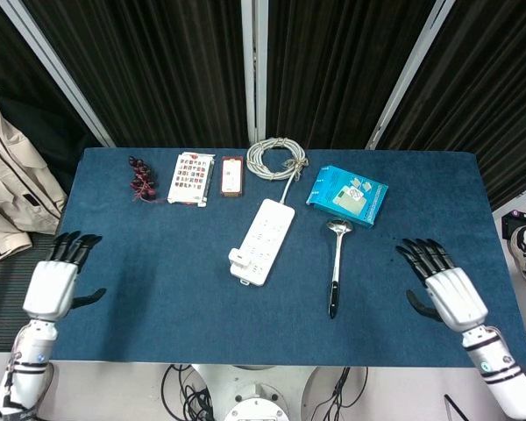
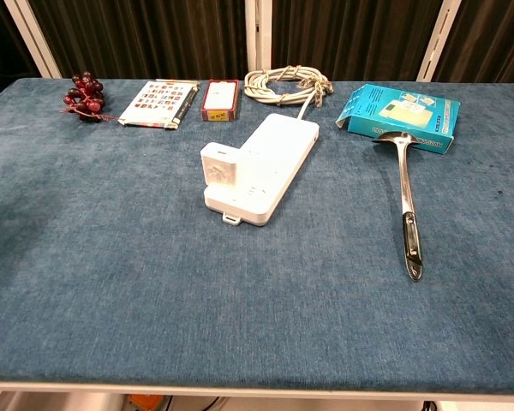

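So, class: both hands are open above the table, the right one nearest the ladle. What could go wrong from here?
1. The ladle is thin and lies flat, so the right hand might slip off it.
2. Its bowl lies right beside the blue box, which could get nudged.
3. The left hand sits far from everything.

Blue felt tabletop (image 1: 158, 289), black pleated curtains (image 1: 167, 79) behind it, white metal frame bars (image 1: 254, 70) crossing the curtains upright and slanted, a beige jacket (image 1: 4, 175) hung at the left, cables (image 1: 188, 390) on the pale floor under the near edge
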`<state>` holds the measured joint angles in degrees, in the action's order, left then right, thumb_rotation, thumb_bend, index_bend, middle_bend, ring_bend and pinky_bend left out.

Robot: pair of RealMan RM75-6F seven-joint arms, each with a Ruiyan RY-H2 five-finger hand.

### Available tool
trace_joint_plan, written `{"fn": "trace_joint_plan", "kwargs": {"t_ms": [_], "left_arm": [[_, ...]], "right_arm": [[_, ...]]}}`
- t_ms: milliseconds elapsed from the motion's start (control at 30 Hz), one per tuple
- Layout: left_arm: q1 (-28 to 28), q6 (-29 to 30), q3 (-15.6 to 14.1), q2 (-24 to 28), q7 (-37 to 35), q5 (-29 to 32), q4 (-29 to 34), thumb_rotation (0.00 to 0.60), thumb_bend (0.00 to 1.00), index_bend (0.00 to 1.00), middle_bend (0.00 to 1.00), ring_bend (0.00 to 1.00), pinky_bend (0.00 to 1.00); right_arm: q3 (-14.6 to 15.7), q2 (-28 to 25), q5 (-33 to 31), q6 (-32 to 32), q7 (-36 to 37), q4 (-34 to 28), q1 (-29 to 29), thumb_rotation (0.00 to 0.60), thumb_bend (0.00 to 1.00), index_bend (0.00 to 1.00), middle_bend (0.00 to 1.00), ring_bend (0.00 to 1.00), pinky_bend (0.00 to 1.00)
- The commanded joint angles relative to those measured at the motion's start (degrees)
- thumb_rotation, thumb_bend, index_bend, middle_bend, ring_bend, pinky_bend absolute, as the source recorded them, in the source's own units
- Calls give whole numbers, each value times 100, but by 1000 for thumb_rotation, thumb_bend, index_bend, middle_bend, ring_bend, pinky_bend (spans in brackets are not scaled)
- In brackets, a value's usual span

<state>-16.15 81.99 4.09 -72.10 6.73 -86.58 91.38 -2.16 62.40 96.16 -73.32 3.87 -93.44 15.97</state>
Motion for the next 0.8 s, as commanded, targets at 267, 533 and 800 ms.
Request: {"fn": "trace_joint_plan", "kwargs": {"t_ms": [267, 533, 800], "left_arm": [[-1978, -2051, 522, -363, -85, -653, -274, 600, 78, 207, 172, 77, 165], [-2954, -3090, 551, -979, -679, -627, -932, 600, 97, 219, 172, 77, 172], [-3426, -3305, 433, -1560, -1063, -679, -1683, 600, 130, 233, 190, 91, 197]], "right_arm": [[-926, 725, -1014, 3228, -670, 46, 2588, 600, 352, 0, 25, 0, 0], [-1034, 1581, -1567, 3924, -1043, 819, 3389, 600, 352, 39, 70, 0, 0], [-904, 2109, -1926, 4307, -1302, 1570, 3842, 600, 353, 152, 98, 0, 0]]}}
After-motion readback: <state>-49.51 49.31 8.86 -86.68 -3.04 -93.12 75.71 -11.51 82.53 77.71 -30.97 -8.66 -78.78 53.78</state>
